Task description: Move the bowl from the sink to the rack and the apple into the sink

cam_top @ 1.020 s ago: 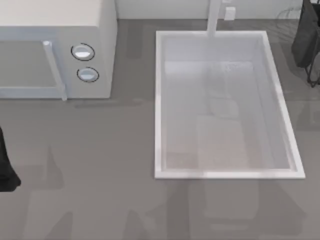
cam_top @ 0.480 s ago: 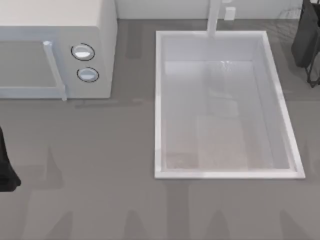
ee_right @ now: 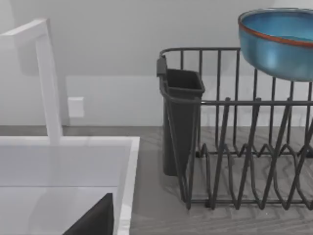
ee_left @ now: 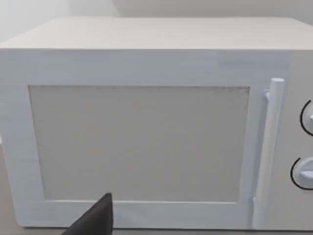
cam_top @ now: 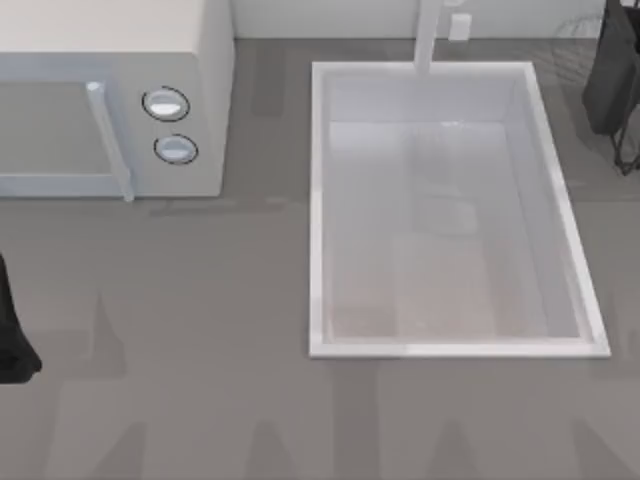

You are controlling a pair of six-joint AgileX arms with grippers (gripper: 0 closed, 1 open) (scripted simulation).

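The blue bowl [ee_right: 279, 41] with its reddish rim shows in the right wrist view, high over the back rail of the dark wire rack [ee_right: 234, 103]. I cannot tell what it rests on. The white sink [cam_top: 318, 210] lies right of centre, with its tap post [cam_top: 428, 35] at the far rim. It also shows as sink [ee_right: 128, 161] with tap post [ee_right: 49, 83]. The rack stands at the far right corner. A dark part of my right gripper [ee_right: 93, 220] shows near the sink rim. The apple is out of view.
A white microwave [cam_top: 110, 60] with two round knobs fills the far left and faces the left wrist camera as microwave [ee_left: 146, 63]. My left arm [cam_top: 10, 340] sits parked at the left edge. A dark cutlery holder [ee_right: 178, 112] hangs on the rack's near end.
Faint shadows on the front of the table and the sheen in the sink basin have shifted. Neither arm has visibly moved in the top view.
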